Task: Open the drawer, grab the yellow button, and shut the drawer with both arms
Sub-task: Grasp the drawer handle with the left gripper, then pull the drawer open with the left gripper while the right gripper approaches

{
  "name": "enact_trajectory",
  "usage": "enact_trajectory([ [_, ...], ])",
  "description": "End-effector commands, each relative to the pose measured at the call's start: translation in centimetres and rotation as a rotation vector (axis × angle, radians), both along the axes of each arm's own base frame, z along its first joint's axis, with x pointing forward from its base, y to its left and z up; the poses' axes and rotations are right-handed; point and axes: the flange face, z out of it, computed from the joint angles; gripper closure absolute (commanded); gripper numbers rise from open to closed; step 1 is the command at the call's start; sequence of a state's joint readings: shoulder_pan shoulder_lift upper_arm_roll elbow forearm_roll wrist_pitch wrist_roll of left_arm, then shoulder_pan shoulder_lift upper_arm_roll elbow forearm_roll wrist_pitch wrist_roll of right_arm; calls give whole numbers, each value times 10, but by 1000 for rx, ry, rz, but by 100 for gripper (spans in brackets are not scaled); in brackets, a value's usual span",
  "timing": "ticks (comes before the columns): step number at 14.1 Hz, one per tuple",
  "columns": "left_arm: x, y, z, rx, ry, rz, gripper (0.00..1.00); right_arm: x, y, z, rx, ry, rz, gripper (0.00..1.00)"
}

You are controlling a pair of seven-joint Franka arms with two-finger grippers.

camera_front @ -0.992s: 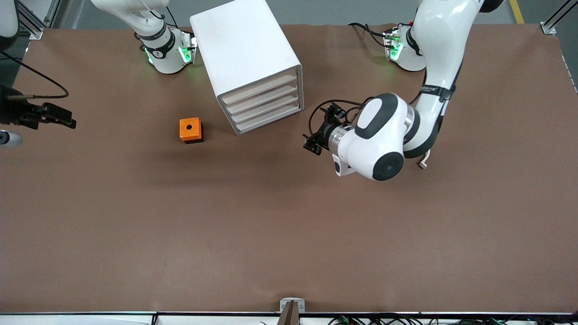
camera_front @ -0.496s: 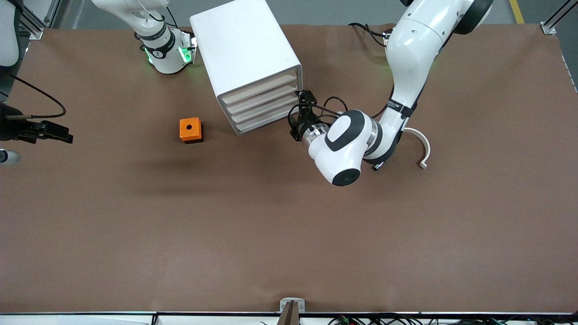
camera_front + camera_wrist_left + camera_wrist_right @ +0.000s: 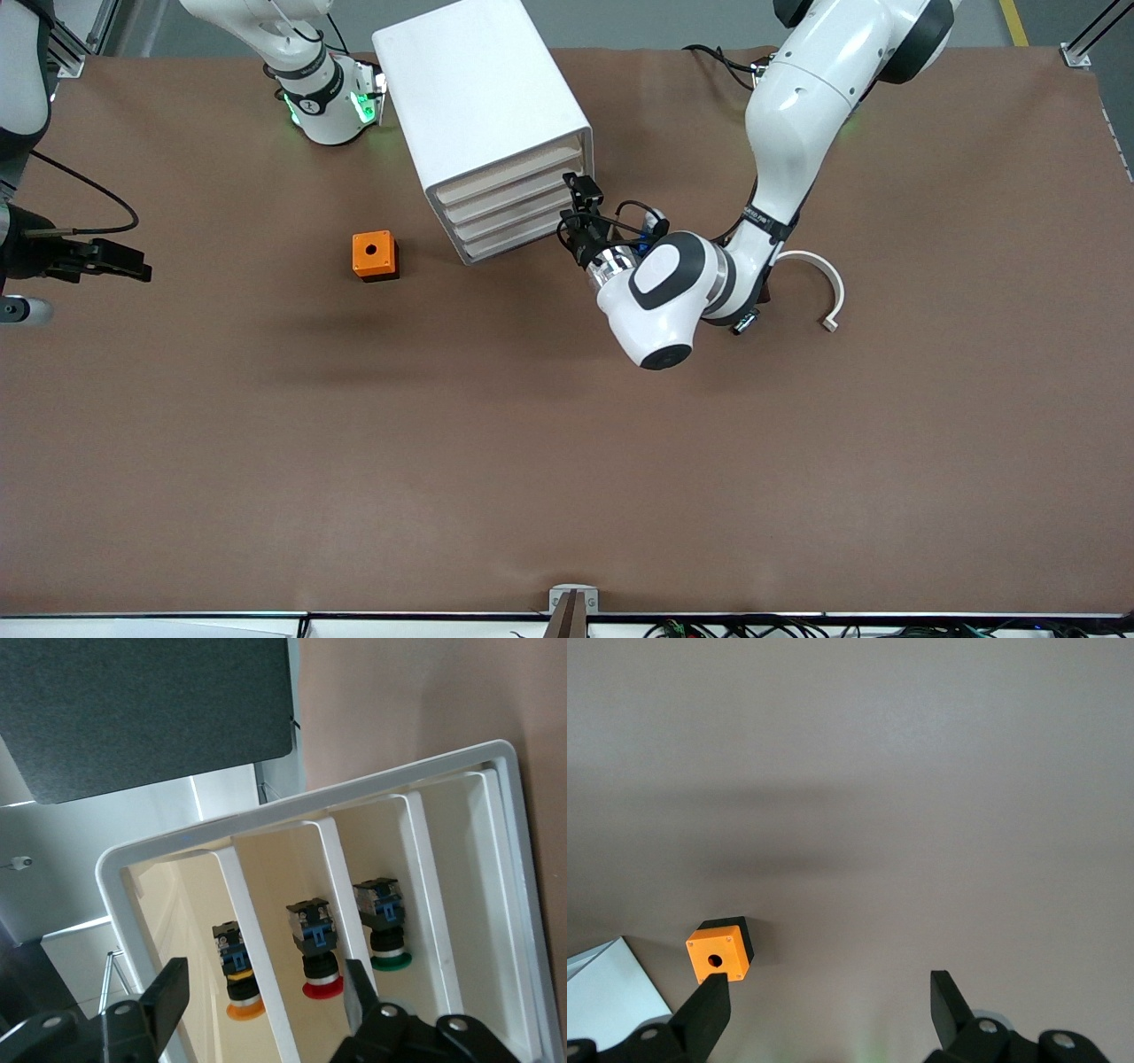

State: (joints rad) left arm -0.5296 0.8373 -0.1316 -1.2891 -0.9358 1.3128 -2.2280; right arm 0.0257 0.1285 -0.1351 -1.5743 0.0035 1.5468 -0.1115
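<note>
At the cabinet (image 3: 483, 97) front, the left gripper (image 3: 574, 202), fingers spread, should, I think, reach in and grip squarely the yellow button, while the right gripper (image 3: 140, 263) waits, also spread, over the table's (image 3: 567, 461) right-arm end.

1. I'm running a robotics lab bench: two white arm bases (image 3: 330, 106) bolted onto a brown-covered table (image 3: 567, 443).
2. Aluminium frame posts (image 3: 1088, 44) and loose cables (image 3: 709, 627) edge it.

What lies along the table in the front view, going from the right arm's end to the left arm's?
Right claw, open → orange cube → cabinet → curved white piece. The left claw, open, is at the cabinet's front.
</note>
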Motion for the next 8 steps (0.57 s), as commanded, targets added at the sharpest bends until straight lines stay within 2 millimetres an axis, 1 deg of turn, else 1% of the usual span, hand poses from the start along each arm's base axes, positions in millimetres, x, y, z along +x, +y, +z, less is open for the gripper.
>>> enact_trajectory([
  [1, -14, -15, -8, -9, 64, -11, 34, 2, 0, 3, 2, 6, -4, 0],
  [4, -29, -26, -10, -17, 90, -34, 35, 2, 3, 2, -3, 11, -55, 0],
  [5, -37, -29, -15, -5, 102, -44, 35, 2, 8, 3, -8, 11, -87, 3],
  [6, -47, -31, -26, 21, 125, -55, 35, 2, 16, 5, -13, 8, -99, 4],
  [7, -55, -33, -32, 33, 137, -65, 35, 3, 19, 7, -14, 2, -104, 2],
  [8, -60, -36, -32, 33, 137, -76, 36, 4, 17, 7, -12, -3, -109, 0],
])
